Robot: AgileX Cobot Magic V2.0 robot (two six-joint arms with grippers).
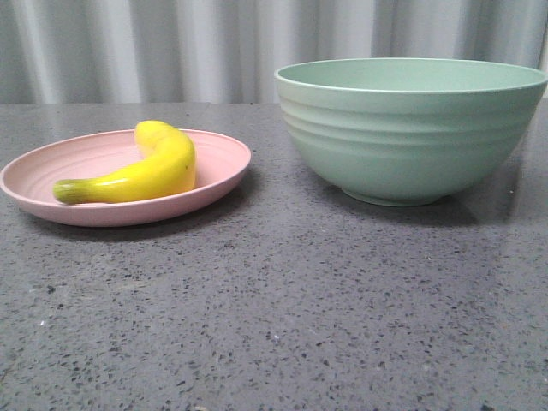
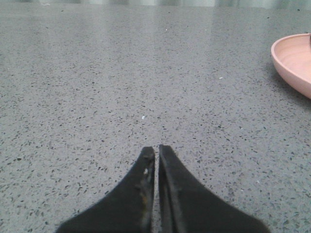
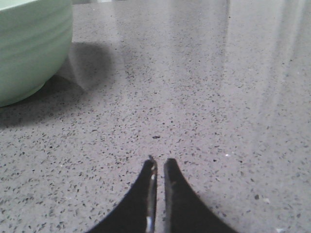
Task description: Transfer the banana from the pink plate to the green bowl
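Observation:
The yellow banana (image 1: 141, 175) lies curved on the pink plate (image 1: 218, 161) at the left of the front view. The green bowl (image 1: 411, 128) stands to the right of the plate, empty as far as I can see. Neither gripper shows in the front view. My left gripper (image 2: 156, 148) is shut and empty, low over the bare table, with the plate's rim (image 2: 291, 60) off to one side. My right gripper (image 3: 159, 161) is shut and empty over the table, with the bowl's ridged wall (image 3: 29, 43) off to one side.
The grey speckled tabletop (image 1: 282, 300) stretches in front of the plate and bowl. A pale pleated curtain (image 1: 171, 43) hangs behind the table.

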